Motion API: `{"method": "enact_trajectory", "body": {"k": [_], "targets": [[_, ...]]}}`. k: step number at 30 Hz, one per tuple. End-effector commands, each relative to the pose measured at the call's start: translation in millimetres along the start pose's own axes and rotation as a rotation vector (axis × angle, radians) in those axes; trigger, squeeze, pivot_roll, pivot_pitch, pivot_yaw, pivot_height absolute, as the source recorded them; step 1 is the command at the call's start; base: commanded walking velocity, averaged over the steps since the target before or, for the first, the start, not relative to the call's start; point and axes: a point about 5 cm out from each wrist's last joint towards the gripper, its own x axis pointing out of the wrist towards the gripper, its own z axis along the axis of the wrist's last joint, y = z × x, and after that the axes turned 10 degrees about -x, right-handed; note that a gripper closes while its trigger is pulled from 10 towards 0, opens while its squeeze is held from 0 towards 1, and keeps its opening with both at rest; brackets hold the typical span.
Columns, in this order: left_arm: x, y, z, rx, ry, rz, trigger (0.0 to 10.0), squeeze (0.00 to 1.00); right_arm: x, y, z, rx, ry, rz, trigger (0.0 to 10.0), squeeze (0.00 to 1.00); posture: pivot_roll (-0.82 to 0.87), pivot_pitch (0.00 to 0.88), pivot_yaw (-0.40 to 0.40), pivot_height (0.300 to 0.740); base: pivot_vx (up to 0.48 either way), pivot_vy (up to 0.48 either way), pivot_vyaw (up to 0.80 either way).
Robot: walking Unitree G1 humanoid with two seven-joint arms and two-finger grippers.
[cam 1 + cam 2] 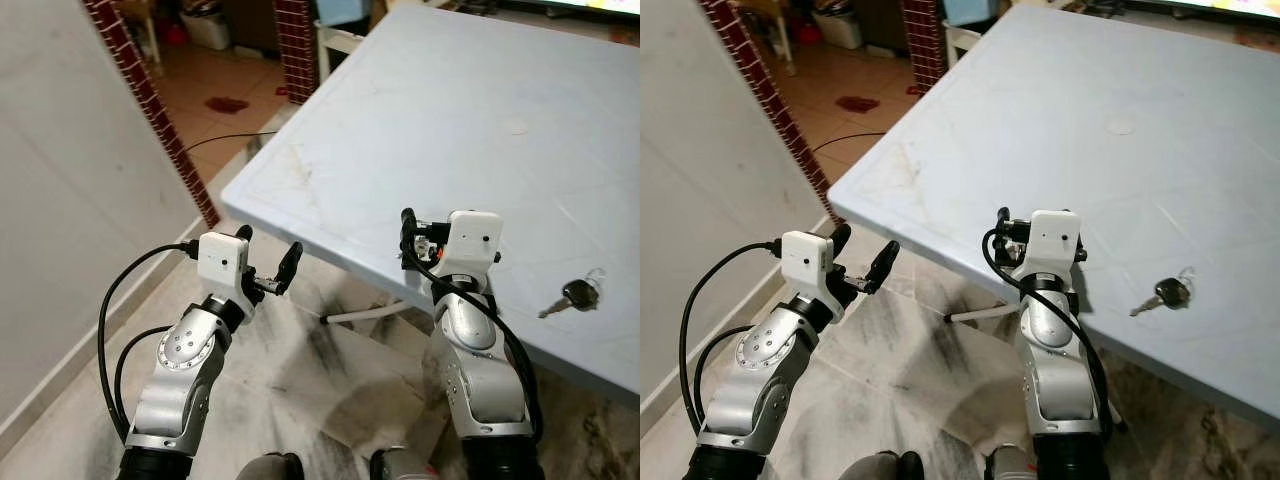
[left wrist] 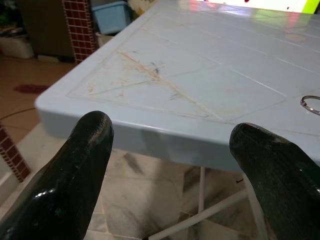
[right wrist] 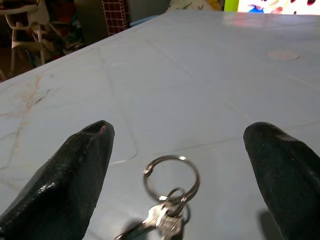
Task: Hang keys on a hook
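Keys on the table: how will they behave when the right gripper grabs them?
The keys lie flat on the smooth table, so they'll probably slide if nudged. The thin ring looks loose-jointed and will likely dangle floppily. The open right gripper should find them light.

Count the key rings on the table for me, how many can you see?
2. Two key rings with keys lie on the light blue table near its front edge, one to the right of the right gripper, whose open fingers frame the other. None appears hidden.

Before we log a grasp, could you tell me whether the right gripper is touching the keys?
Apart. In the right wrist view, bare table separates the keys from both open fingers.
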Motion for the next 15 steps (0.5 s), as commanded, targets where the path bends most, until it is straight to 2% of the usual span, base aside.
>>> {"method": "enact_trajectory", "body": {"k": [1,4,9,15], "targets": [[-2.1,2.5,1,0.008,0.008,0.007,10.0,0.0,-0.4,2.1,8,0.017,-0.006,-0.007,10.0,0.0,-0.06,0.191,0.11,0.74,0.0,0.0,0.0],[-1.8,2.5,2,0.009,0.008,0.005,10.0,0.0,-1.1,2.3,8,0.0,0.041,-0.011,10.0,0.0,-0.06,0.192,0.116,0.74,0.0,0.0,0.0],[-1.6,2.1,2,0.015,0.015,-0.008,10.0,0.0,-1.7,3.6,7,0.022,0.074,-0.021,10.0,0.0,-0.06,0.192,0.128,0.74,0.0,0.0,0.0],[-0.7,2.2,3,0.018,0.017,-0.014,10.0,0.0,-1.3,4.4,-5,0.001,0.116,-0.026,10.0,0.0,-0.05,0.189,0.13,0.74,0.0,0.0,0.0]]}}
